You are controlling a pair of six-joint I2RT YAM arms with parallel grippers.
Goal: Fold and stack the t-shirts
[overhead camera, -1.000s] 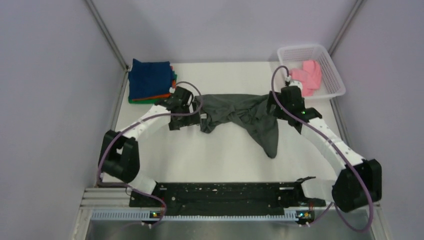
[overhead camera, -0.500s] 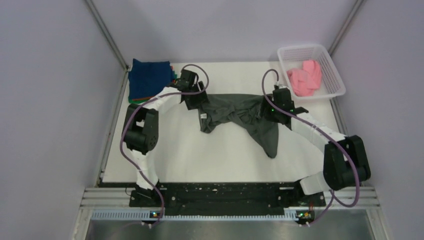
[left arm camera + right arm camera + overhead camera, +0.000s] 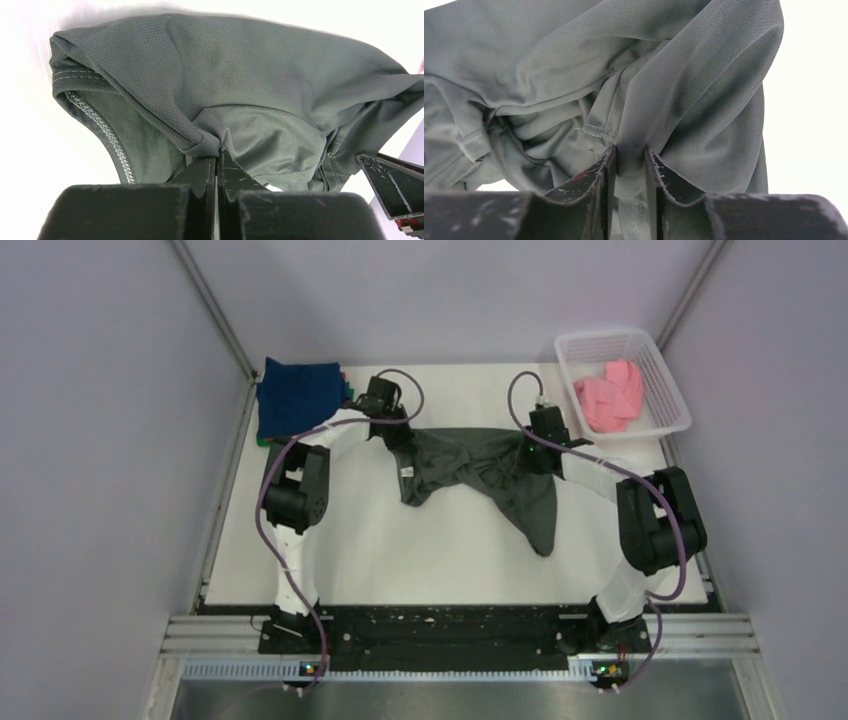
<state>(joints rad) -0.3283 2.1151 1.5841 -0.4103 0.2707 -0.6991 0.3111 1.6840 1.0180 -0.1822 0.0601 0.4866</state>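
Note:
A crumpled dark charcoal grey t-shirt lies across the middle of the table, a small white neck label near its left end. My left gripper is shut on the shirt's left edge; in the left wrist view its jaws pinch a thin fold of the grey cloth. My right gripper is closing on the shirt's right part; the right wrist view shows a thick bunch of cloth between the fingers. Folded t-shirts, navy on top with orange and green edges, are stacked at the back left.
A white mesh basket at the back right holds a pink shirt. Metal frame posts rise at both back corners. A black rail runs along the near edge by the arm bases.
Both arms have reached inward onto the grey shirt's two ends, the left also further back. The left gripper went from open to shut on the cloth; the right is still closing on it. The shirt itself has barely shifted.

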